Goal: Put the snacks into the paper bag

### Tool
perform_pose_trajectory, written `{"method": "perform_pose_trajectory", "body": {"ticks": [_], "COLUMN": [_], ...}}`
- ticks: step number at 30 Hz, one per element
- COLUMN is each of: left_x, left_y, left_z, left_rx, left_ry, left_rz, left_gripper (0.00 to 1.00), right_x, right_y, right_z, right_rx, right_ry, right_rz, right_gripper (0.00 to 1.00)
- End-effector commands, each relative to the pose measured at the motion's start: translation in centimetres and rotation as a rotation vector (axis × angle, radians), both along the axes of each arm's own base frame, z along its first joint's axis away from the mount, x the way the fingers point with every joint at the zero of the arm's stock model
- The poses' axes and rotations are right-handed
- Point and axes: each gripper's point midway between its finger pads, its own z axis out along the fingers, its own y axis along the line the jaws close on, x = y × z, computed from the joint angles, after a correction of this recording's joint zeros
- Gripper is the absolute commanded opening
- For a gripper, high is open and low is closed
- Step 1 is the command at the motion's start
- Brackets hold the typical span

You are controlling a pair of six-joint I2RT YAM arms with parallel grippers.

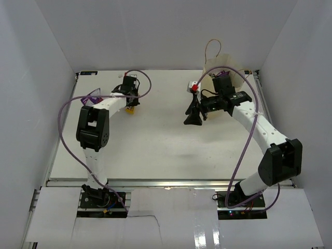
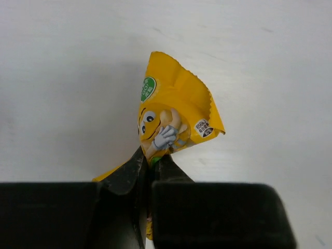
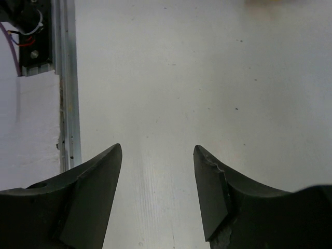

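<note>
- Step in hand (judged): carry the yellow packet (image 2: 176, 111) to mid-desk for the right gripper. Left jaws are clenched on its lower end. The upper part and crimped edge stand free above the fingertips. Cannot tell from the left wrist view whether it is clear of the desk (image 1: 166, 150).
- Location: the packet is left of centre on the desk. The paper bag (image 1: 222, 63) stands at the far right corner, well apart, its mouth partly hidden behind the right arm (image 1: 259, 129).
- To do it well: lift straight up before traversing, so the loose end does not drag. Stop short of the right arm, and release only within its reach. The pinch is narrow and on glossy wrapper, so probably slippery; move gently.
- Risk: the right arm's wrist lies between packet and bag, so a clash is possible unless it yields.
- Pose: the left arm (image 1: 93, 122) is folded, reaching forward. Right jaws are released, hold nothing, and sit over bare desk.
</note>
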Motion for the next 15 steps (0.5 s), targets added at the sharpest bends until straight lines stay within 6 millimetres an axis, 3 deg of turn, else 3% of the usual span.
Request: {"method": "perform_pose_trajectory", "body": {"ticks": [1,2,3,5,6,8,11,12,13,14,15], "left_x": [-2.7,-3.9,-5.6,-8.5,-10.1,-11.0,-12.1,-12.4,-12.9,-12.7,-12.9], "left_y": [-8.2,-10.1,-13.0,-15.2,-16.1,-17.4,-19.2,-19.6,-20.3,-20.7,-21.0], "left_z": [10.4,11.8,14.7,17.8,19.1,21.8,24.7,25.3,25.7,26.0,26.2], "left_rx": [-0.447,-0.545,-0.688,-0.871,-0.944,-1.05,-1.129,-1.163,-1.172,-1.181,-1.205], "left_ry": [-0.147,-0.163,-0.202,-0.21,-0.193,-0.214,-0.255,-0.237,-0.236,-0.234,-0.21], "left_rz": [-0.305,-0.409,-0.582,-0.703,-0.788,-0.862,-0.99,-0.999,-1.035,-1.044,-1.036], "left_gripper": [0.1,0.11,0.12,0.13,0.13,0.13,0.13,0.13,0.13,0.13,0.12], "right_x": [-0.7,-1.6,-2.4,-2.4,-1.8,1.6,3.8,3.5,3.0,2.4,2.3], "right_y": [2.5,3.0,3.0,2.9,2.8,2.7,2.4,2.7,2.8,3.3,3.4], "right_z": [1.2,2.2,3.5,5.1,5.3,5.9,7.3,7.7,7.3,8.6,8.7], "right_rx": [0.067,0.129,0.15,0.171,0.15,0.103,0.156,0.193,0.212,0.264,0.278], "right_ry": [0.044,-0.005,-0.024,-0.168,-0.19,-0.244,-0.081,0.053,0.095,0.058,0.057], "right_rz": [0.083,0.195,0.249,0.308,0.281,0.152,-0.021,-0.081,-0.073,-0.034,-0.045], "right_gripper": [0.64,0.64,0.63,0.62,0.6,0.54,0.55,0.61,0.68,0.75,0.92]}}
